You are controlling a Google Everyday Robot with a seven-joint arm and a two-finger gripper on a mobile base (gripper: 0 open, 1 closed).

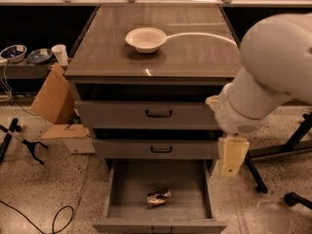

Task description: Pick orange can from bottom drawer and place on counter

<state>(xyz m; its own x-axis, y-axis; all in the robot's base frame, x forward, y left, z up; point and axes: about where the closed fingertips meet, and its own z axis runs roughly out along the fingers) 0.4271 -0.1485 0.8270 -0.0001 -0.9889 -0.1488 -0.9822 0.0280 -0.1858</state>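
The orange can [158,197] is small, dented and shiny, and lies on its side in the middle of the open bottom drawer [131,179], near the front. The drawer is pulled far out at the foot of the grey cabinet. The counter [195,52] is the cabinet's glossy grey-brown top. My white arm fills the right side. Its cream end piece, the gripper [230,165], hangs pointing down beside the drawer's right rear corner, above and to the right of the can and apart from it.
A white bowl [146,39] stands on the counter's far middle. Two upper drawers [146,113] [156,149] stand slightly out. Cardboard [51,99], a cup [60,54] and bowls [14,52] are at the left. Black stand legs [292,145] are at the right, a cable [29,221] on the floor.
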